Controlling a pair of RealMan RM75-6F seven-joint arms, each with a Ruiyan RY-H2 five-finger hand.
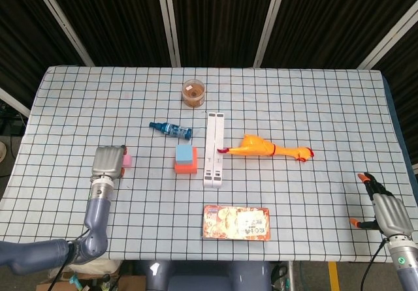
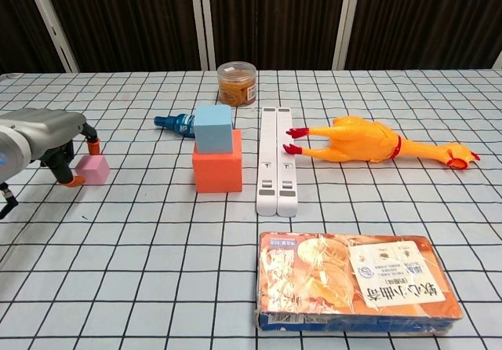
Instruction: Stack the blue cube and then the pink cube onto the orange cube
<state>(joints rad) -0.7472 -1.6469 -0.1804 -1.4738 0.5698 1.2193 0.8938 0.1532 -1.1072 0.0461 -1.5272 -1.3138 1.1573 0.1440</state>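
The blue cube [image 1: 185, 153] [image 2: 214, 127] sits on top of the orange cube [image 1: 186, 167] [image 2: 217, 171] near the table's middle. The small pink cube [image 1: 127, 160] [image 2: 94, 169] lies on the table to their left. My left hand [image 1: 108, 162] [image 2: 43, 134] is right beside it on its left, fingers apart, with orange fingertips flanking the cube, one behind its top and one at its lower left corner. The cube still rests on the cloth. My right hand [image 1: 385, 211] hangs off the table's near right corner, fingers spread, holding nothing.
A blue bottle [image 1: 170, 130] [image 2: 174, 122] lies just behind the stack. A white bar [image 1: 213, 149] [image 2: 276, 162] lies to its right, then a rubber chicken [image 1: 264, 149] [image 2: 361, 140]. A jar [image 1: 194, 92] [image 2: 237, 83] stands further back. A food box [image 1: 236, 222] [image 2: 357, 282] lies at the front.
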